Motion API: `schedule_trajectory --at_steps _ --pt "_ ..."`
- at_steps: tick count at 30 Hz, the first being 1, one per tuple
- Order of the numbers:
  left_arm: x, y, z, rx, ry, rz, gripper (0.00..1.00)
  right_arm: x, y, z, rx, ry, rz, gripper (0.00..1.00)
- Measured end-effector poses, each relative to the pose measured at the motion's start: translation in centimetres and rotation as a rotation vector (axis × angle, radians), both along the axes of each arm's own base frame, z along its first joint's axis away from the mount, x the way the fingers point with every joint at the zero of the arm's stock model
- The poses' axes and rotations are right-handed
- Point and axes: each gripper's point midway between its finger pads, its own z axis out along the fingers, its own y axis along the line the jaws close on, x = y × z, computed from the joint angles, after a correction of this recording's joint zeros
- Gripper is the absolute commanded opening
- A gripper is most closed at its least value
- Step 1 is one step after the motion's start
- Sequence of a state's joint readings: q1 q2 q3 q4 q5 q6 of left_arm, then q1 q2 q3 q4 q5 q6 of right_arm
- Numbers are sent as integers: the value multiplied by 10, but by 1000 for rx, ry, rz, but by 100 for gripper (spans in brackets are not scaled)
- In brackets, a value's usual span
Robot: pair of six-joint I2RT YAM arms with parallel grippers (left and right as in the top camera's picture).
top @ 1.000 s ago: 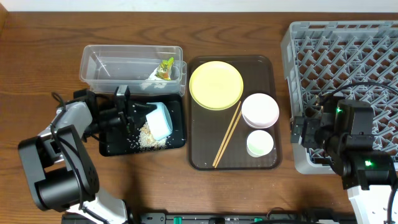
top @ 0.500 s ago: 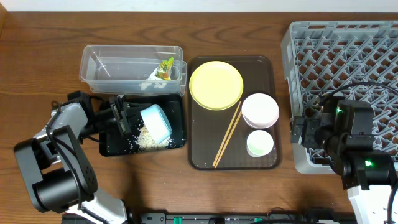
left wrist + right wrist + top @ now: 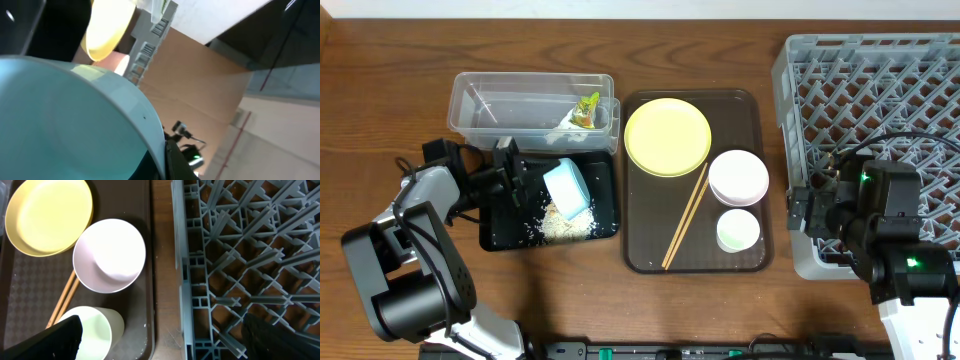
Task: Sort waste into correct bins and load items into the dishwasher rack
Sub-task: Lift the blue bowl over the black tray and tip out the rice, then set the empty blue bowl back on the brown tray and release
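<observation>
Where the wooden counter (image 3: 380, 90) carries everything, a brown serving tray (image 3: 645, 250) lies in the middle. It holds a yellow plate (image 3: 667, 137) at its far end and a pale pinkish-white bowl (image 3: 738, 177) and a small white cup (image 3: 737, 231) on its right side. A pair of wooden chopsticks (image 3: 685, 217) lies aslant from the plate's edge toward the near left. This tray and its dishes lie between the bins on the left and the grey dishwasher rack (image 3: 880, 80) on the right. The clear tub (image 3: 500, 105) sits at the far left with a crumpled green-and-orange wrapper (image 3: 586, 108) in its right end, and the black tray (image 3: 505, 235) lies against its near side. The right gripper (image 3: 161, 320) hangs over the rack's near-left edge, its jaws spread wide with nothing between them. The left gripper (image 3: 542, 178) reaches in from the left over the black tray, its jaws clamped on the rim of the light-blue bowl (image 3: 568, 190). That bowl is tipped steeply on its side above the tray. A clump of loose white rice (image 3: 560, 222) lies on the tray floor just below it, with stray grains scattered to the left. In the left wrist view the bowl's smooth pale-blue curve fills the lower left of the frame.
</observation>
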State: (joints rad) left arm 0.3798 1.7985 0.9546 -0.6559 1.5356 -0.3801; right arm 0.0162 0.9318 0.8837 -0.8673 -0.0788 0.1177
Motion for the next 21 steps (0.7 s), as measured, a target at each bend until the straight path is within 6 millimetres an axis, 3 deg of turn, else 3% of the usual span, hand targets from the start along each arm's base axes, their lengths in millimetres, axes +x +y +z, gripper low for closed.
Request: schedule_trajectory --at_steps 3,7,15,21 --pt "-3 -9 -6 86 -46 -38 6 0 0 0 0 0 0 99" --pt "-12 -38 -2 275 -151 -143 6 0 0 0 0 0 0 99" --pt "-19 -117 31 733 -571 -354 6 0 0 0 0 -2 0 99" --pt "-38 -171 1 949 -670 -512 6 0 0 0 0 -2 0 99"
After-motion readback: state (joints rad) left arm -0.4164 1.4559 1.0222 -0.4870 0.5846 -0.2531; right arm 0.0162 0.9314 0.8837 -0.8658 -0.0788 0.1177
